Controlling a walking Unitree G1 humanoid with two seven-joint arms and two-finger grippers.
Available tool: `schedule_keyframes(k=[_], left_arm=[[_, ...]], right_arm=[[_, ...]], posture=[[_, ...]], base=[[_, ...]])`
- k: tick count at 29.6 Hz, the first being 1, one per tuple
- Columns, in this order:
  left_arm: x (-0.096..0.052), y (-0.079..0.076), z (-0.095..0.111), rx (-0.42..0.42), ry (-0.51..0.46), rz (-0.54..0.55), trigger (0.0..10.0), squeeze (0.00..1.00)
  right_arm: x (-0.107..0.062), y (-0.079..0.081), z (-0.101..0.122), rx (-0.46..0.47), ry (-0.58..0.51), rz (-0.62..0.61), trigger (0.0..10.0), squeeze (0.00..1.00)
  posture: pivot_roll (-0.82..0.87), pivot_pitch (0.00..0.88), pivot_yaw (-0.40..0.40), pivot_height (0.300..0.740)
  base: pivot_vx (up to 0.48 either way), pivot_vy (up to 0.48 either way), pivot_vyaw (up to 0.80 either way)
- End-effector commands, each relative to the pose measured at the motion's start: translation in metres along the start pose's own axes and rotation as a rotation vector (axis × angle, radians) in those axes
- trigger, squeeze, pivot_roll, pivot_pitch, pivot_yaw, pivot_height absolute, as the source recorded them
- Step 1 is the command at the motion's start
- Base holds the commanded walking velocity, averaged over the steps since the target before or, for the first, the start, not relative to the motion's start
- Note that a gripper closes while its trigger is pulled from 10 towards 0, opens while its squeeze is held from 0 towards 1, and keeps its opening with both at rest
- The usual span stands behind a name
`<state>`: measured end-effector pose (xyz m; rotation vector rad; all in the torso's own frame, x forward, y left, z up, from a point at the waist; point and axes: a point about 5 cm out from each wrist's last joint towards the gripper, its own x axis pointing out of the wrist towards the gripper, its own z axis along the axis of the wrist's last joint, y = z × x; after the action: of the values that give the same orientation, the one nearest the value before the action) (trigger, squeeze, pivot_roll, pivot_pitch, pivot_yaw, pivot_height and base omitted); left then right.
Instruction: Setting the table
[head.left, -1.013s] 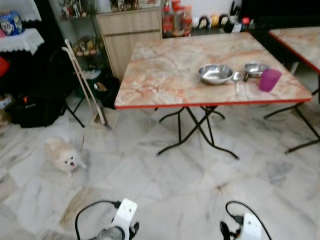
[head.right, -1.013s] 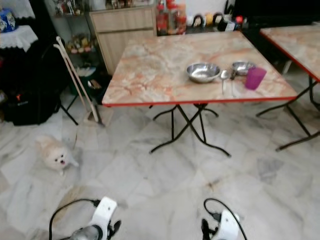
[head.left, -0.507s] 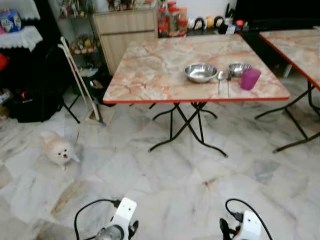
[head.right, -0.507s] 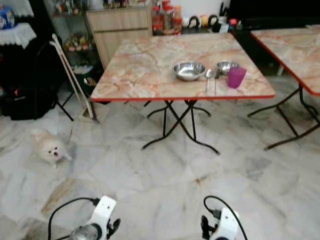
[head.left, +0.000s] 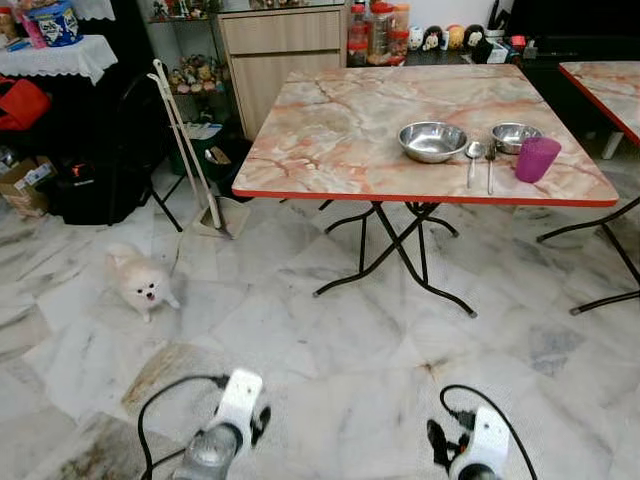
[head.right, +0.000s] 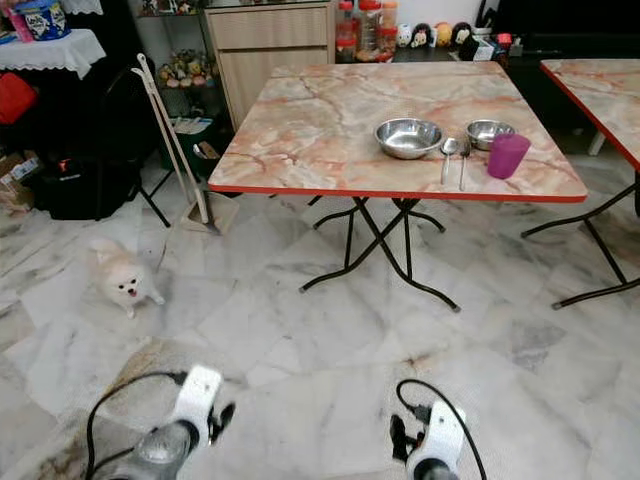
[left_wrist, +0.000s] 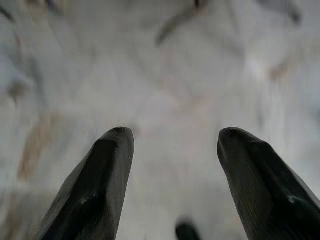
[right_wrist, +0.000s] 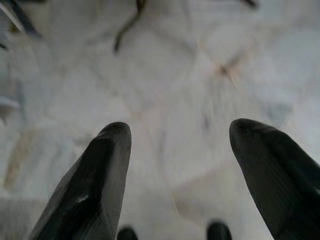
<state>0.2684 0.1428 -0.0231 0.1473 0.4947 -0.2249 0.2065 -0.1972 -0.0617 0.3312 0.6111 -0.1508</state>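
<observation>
A marble-patterned folding table with a red edge stands ahead. Near its right side sit a large steel bowl, a small steel bowl, a spoon, a fork and a purple cup. Both arms hang low over the floor, far from the table. My left gripper is open over bare marble tiles. My right gripper is open too, with nothing between its fingers.
A small cream dog sits on the floor at the left. A broom leans near a wooden cabinet. A black bag is at the far left, and a second table stands at the right.
The camera has shifted, so the table sits a little further right and closer in the picture. The dog has stayed in place. Both arms still hang low.
</observation>
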Motion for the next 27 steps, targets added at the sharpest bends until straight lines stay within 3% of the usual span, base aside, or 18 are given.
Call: schedule_keyframes(k=[1,4,6,7,11,12,17,27], left_arm=[[0.002,0.004,0.010,-0.016,-0.055,0.015,10.0,0.00],[0.006,0.006,0.030,-0.025,-0.142,0.031,10.0,0.00],[0.011,0.009,0.060,-0.050,-0.274,0.051,10.0,0.00],[0.011,0.009,0.060,-0.050,-0.274,0.051,10.0,0.00],[0.012,0.005,0.086,-0.038,-0.399,0.044,10.0,0.00],[0.011,0.003,0.097,-0.050,-0.455,0.050,10.0,0.00],[0.007,-0.002,0.123,-0.058,-0.596,0.045,10.0,0.00],[0.009,-0.017,0.133,-0.056,-0.621,0.015,10.0,0.00]], right_arm=[[0.004,0.006,0.013,0.005,-0.065,0.021,10.0,0.00],[0.009,0.010,0.031,-0.011,-0.149,0.026,10.0,0.00],[0.013,0.022,0.059,-0.025,-0.290,0.083,10.0,0.00],[0.013,0.022,0.059,-0.025,-0.290,0.083,10.0,0.00],[0.015,0.035,0.084,-0.061,-0.416,0.119,10.0,0.00],[0.013,0.042,0.098,-0.057,-0.489,0.137,10.0,0.00],[0.006,0.060,0.124,-0.098,-0.636,0.193,10.0,0.00],[0.001,0.083,0.135,-0.131,-0.697,0.233,10.0,0.00]], posture=[[-0.06,0.000,0.061,0.740],[-0.06,0.000,0.061,0.740],[-0.06,0.000,0.060,0.740],[-0.06,0.000,0.060,0.740],[-0.06,0.000,0.061,0.740],[-0.06,0.000,0.065,0.740],[-0.06,0.000,0.063,0.740],[-0.07,0.000,0.066,0.740]], base=[[0.000,0.000,0.00],[0.000,0.000,0.00],[0.000,0.000,0.00],[0.000,0.000,0.00],[0.000,0.000,0.00],[0.000,0.000,0.00],[0.000,0.000,0.00],[0.000,0.000,0.00]])
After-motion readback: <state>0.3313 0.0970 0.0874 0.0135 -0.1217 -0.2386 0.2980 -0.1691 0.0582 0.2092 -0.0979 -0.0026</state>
